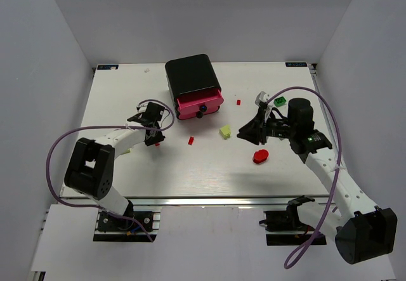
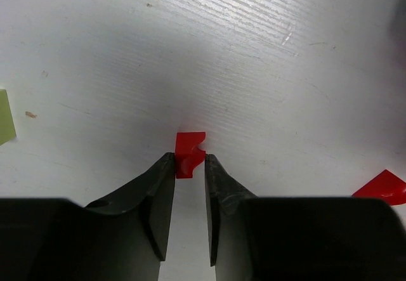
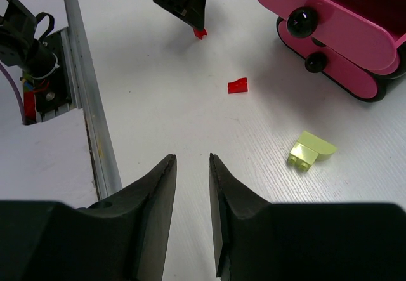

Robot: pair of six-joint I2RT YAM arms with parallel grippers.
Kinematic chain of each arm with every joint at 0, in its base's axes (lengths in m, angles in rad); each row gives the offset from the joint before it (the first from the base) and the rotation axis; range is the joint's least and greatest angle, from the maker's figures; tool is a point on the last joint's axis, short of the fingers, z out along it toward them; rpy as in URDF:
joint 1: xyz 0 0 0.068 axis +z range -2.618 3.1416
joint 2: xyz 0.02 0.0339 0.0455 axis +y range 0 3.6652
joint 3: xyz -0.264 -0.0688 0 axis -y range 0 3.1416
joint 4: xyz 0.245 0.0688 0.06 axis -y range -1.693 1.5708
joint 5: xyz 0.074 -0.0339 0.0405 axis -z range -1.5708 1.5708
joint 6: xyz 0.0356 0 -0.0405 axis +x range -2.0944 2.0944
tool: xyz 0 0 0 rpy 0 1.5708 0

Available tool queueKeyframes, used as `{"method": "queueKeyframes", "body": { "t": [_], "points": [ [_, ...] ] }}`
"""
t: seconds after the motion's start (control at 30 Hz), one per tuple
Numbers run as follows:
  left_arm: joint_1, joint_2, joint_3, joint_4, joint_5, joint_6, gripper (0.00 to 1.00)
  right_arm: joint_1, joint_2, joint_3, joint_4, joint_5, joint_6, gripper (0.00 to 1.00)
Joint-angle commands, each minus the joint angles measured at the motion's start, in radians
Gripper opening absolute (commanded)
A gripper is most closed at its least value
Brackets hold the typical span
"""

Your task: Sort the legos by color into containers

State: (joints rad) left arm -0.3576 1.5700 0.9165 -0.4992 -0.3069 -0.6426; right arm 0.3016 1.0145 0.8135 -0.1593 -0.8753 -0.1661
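Observation:
My left gripper (image 1: 154, 139) (image 2: 189, 158) is shut on a tiny red lego (image 2: 189, 149) at its very fingertips, low over the table; the lego also shows in the top view (image 1: 157, 144) and the right wrist view (image 3: 200, 33). My right gripper (image 1: 245, 133) (image 3: 190, 159) is narrowly open and empty, above bare table. The black cabinet (image 1: 189, 73) has its upper pink drawer (image 1: 200, 103) (image 3: 330, 24) slid out. Loose legos: red (image 1: 190, 140) (image 3: 237, 85), pale yellow (image 1: 224, 130) (image 3: 311, 150), green (image 1: 280, 101), small red (image 1: 238, 102).
A larger red piece (image 1: 260, 156) lies under the right arm. A pale yellow brick (image 1: 125, 149) (image 2: 5, 116) lies beside the left forearm. The metal rail (image 3: 95, 135) marks the table's near edge.

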Motion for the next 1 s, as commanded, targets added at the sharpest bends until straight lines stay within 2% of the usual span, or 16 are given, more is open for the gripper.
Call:
{"method": "queueKeyframes", "body": {
  "t": [0.0, 0.23, 0.27, 0.43, 0.73, 0.83, 0.97],
  "points": [
    [-0.006, 0.008, 0.033, 0.011, -0.018, 0.008, 0.36, -0.013, -0.002, 0.007, 0.010, -0.036, -0.001, 0.34],
    [-0.006, 0.009, 0.044, 0.004, -0.024, 0.018, 0.19, -0.027, 0.004, 0.007, 0.010, -0.057, 0.004, 0.34],
    [-0.006, -0.002, 0.045, 0.005, -0.012, 0.021, 0.14, -0.030, 0.004, 0.006, 0.010, -0.062, 0.004, 0.34],
    [-0.006, -0.079, 0.067, 0.037, 0.075, 0.055, 0.01, -0.035, 0.003, 0.004, 0.010, -0.073, 0.004, 0.34],
    [-0.046, -0.346, 0.119, 0.126, 0.356, 0.124, 0.00, -0.036, 0.004, 0.000, 0.009, -0.083, -0.006, 0.33],
    [-0.055, -0.364, 0.166, 0.145, 0.385, 0.120, 0.00, -0.033, 0.010, -0.002, 0.009, -0.082, -0.004, 0.33],
    [-0.066, -0.291, 0.254, 0.171, 0.388, 0.101, 0.00, -0.036, 0.021, -0.004, 0.007, -0.080, -0.007, 0.33]
  ]
}}
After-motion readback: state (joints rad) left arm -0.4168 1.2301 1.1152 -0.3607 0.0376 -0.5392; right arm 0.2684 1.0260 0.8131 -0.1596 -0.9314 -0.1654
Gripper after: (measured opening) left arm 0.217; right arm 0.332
